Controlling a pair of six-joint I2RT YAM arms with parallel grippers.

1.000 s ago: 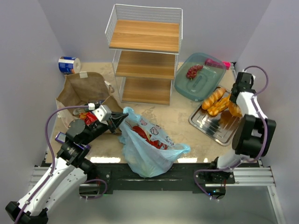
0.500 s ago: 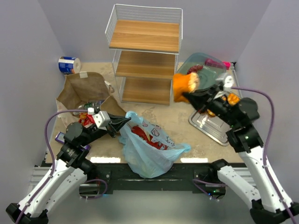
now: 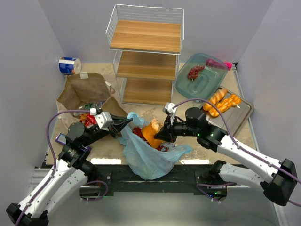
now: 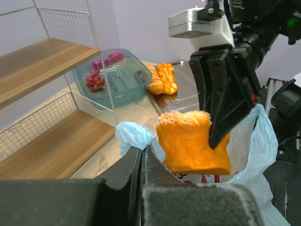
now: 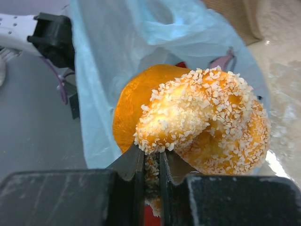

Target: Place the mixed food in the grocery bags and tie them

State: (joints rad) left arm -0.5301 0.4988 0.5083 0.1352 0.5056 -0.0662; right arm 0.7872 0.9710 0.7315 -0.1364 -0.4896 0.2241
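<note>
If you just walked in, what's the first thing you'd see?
A bright orange bread with pale crumbly bits, pinched in the right tool just above the light-blue plastic bag at the front, in the middle. The left tool pinches the bag's rim, and a tall wire shelf stands behind.

One overhead view, two at your wrists.
Overhead looks down on the table [image 3: 155, 112] from behind the arms. Your left wrist camera faces along the left gripper [image 4: 141, 153] to the bread [image 4: 190, 143] just ahead; the right wrist camera, close behind the right gripper [image 5: 150, 155], shares that bread and the blue bag [image 5: 103, 61].
</note>
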